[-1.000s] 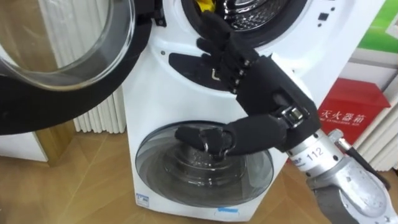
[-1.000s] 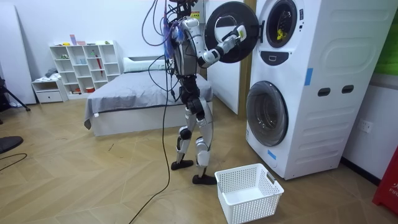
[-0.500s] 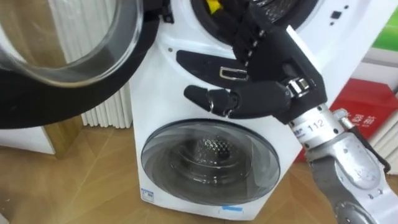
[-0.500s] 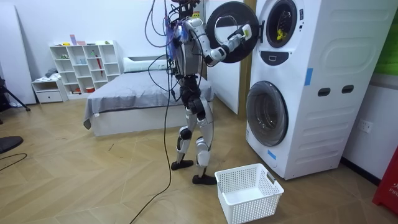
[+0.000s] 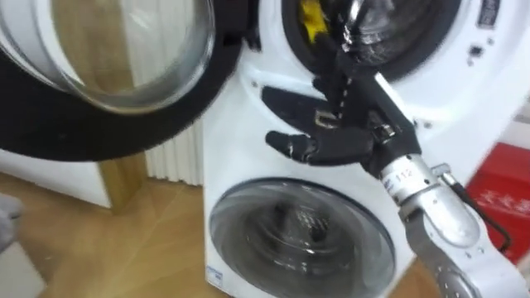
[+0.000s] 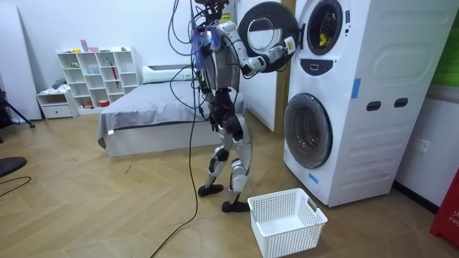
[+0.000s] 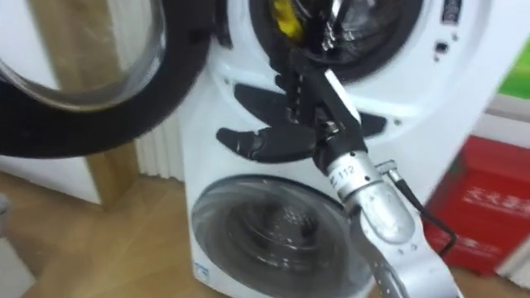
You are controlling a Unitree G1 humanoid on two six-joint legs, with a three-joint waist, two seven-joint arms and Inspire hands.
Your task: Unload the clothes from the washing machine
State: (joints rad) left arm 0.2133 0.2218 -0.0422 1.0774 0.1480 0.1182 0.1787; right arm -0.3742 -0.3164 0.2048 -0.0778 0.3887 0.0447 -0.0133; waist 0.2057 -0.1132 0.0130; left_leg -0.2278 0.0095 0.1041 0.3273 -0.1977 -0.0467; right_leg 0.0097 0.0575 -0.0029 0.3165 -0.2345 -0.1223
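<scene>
A yellow piece of clothing (image 5: 313, 20) (image 7: 283, 16) lies at the left inside the upper washing machine's drum (image 5: 381, 37). My right hand (image 5: 352, 116) (image 7: 302, 116) is raised before the drum's lower rim. Its fingers point straight up toward the opening, its thumb sticks out to the left, and it is open and holds nothing. The upper round door (image 5: 108, 74) hangs swung open at the left. In the room view I stand before the stacked machines (image 6: 344, 100) with my right hand (image 6: 287, 46) lifted to the upper opening, where the yellow clothing (image 6: 320, 32) shows.
The lower machine's round door (image 5: 298, 240) is closed beneath my arm. A white laundry basket (image 6: 287, 221) stands on the floor beside my feet. A red box (image 7: 480, 207) sits to the right of the machines, and a white radiator (image 5: 178, 153) is at the left.
My right hand has sunk slightly and moved nearer to the upper drum's rim. The eye views have shifted, and in the room view my body has moved closer to the machine.
</scene>
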